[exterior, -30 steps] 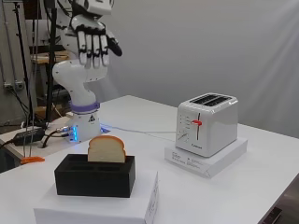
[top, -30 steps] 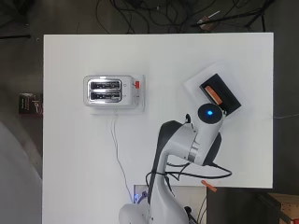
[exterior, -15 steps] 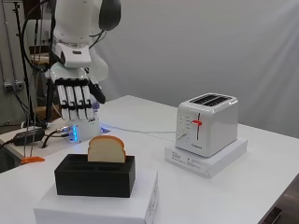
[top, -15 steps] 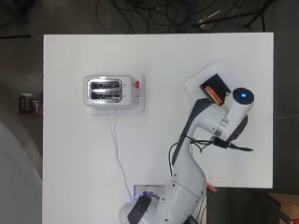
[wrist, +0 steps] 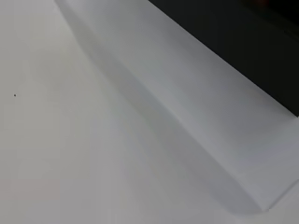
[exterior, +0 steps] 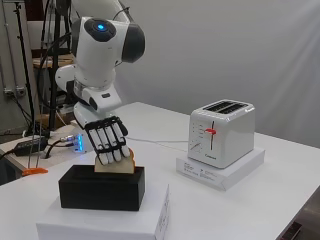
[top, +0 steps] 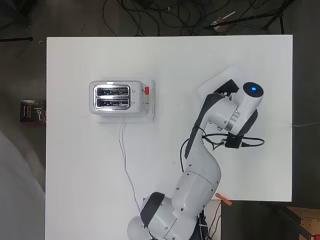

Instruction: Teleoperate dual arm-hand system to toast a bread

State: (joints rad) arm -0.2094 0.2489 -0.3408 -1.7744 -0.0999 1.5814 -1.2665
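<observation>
A slice of bread [exterior: 128, 163] stands upright in a black holder [exterior: 102, 187] on a white box [exterior: 105, 224] near the table's front. My hand [exterior: 106, 141] hangs just above the holder, its straight fingers [exterior: 111, 150] pointing down across the near face of the slice. The thumb is hidden. In the overhead view the arm covers the hand and the bread, and only a corner of the black holder [top: 230, 86] shows. The white toaster [exterior: 222, 132] with a red lever [exterior: 211, 131] stands on a white base, both slots empty in the overhead view [top: 113, 97]. The wrist view shows the holder's dark edge [wrist: 243, 42] and the white box [wrist: 187, 98].
The toaster's cable [top: 125, 165] runs down the table toward the arm's base. An orange object [exterior: 35, 171] lies at the table's edge by the base, beside a black unit [exterior: 30, 146] with cables. Bare table [top: 260, 165] lies to the right of the arm.
The arm has swung over the holder and the hand has come down from high above the table until its fingers hang against the bread slice.
</observation>
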